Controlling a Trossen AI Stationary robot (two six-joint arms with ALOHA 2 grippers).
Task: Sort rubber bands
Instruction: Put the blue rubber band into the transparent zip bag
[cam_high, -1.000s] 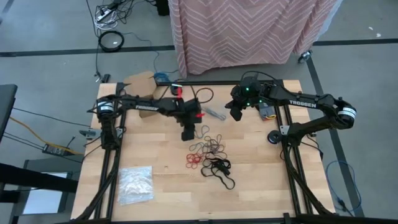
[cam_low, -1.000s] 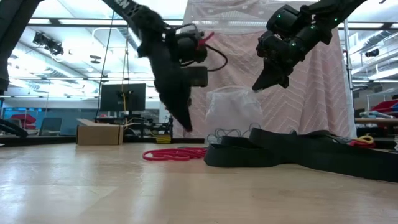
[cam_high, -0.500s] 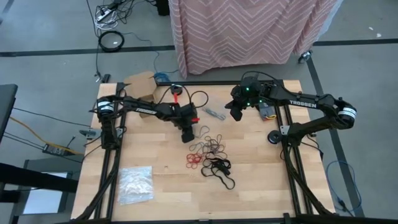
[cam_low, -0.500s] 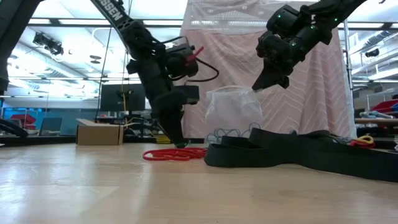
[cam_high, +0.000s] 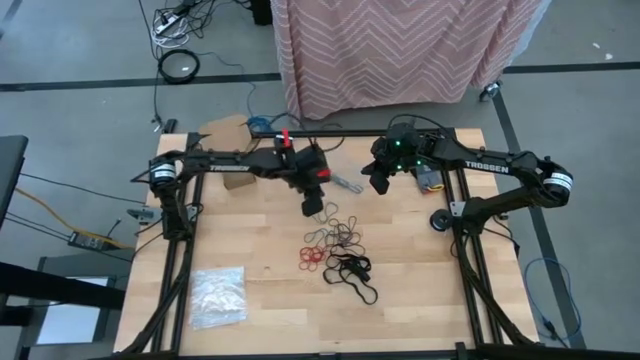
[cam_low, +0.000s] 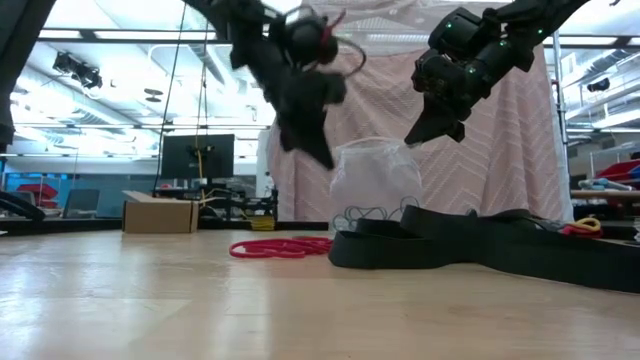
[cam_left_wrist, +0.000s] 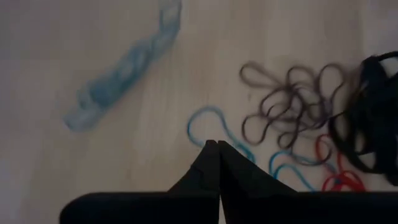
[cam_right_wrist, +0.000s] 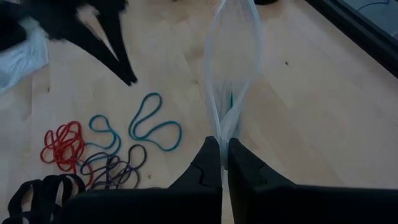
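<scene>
2 fingers pairs (cam_high: 312, 207) (cam_right_wrist: 221, 155) closed above rubber bands (cam_high: 338, 247).

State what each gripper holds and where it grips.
The right gripper pinches the clear plastic bag at its gathered edge. The left gripper is shut above the rubber bands; no band shows between its fingers.

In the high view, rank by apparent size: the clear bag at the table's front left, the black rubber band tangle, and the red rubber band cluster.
1. clear bag, plainly the largest patch.
2. black rubber band tangle, long and sprawling.
3. red rubber band cluster, a small tight bunch.
All lie flat on the table under an overhead camera, so nearness does not skew this order.
</scene>
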